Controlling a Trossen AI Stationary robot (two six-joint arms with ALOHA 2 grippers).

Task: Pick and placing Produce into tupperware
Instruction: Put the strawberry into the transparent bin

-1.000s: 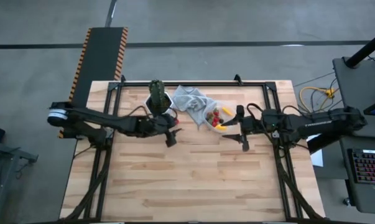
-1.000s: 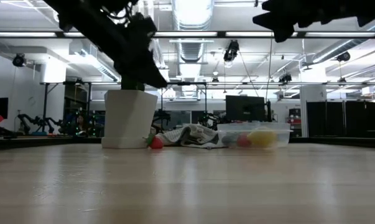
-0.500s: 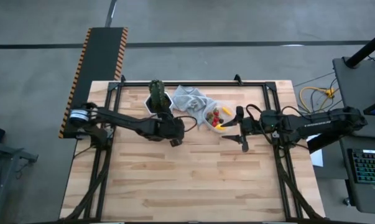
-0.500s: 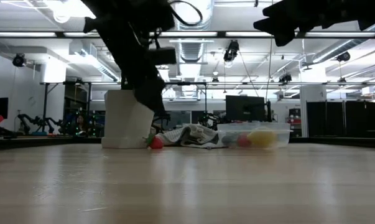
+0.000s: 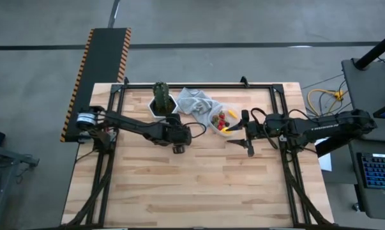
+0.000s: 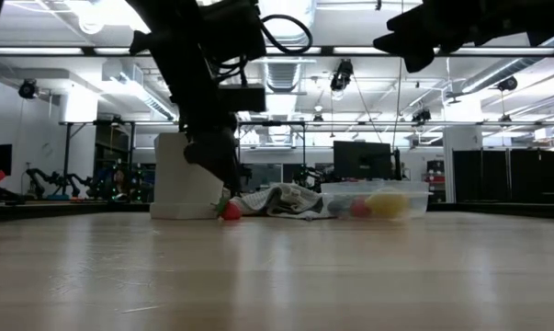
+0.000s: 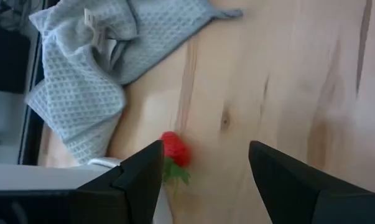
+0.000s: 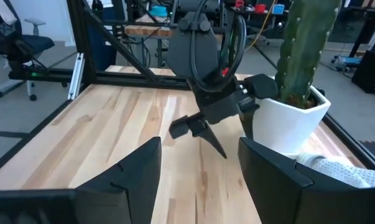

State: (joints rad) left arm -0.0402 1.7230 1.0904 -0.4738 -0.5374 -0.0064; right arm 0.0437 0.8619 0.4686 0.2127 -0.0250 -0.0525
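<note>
left gripper (image 7: 203, 177), fingers spread wide and empty, hangs over a red strawberry (image 7: 175, 149) that lies on the table (image 5: 198, 185) just beside the white pot (image 5: 160, 107), at about 5 o'clock from it. the tupperware (image 5: 223, 119), already holding produce, sits at 3 o'clock of the grey cloth (image 5: 195, 102). right gripper (image 5: 246, 137), wide open and empty, waits at 5 o'clock of the tupperware. risk: a finger may strike the pot or snag the cloth, or nudge the strawberry so it rolls away.

Left gripper (image 5: 178, 148) near white pot (image 5: 161, 107); right gripper (image 5: 247, 133) beside tupperware (image 5: 222, 119)
</note>
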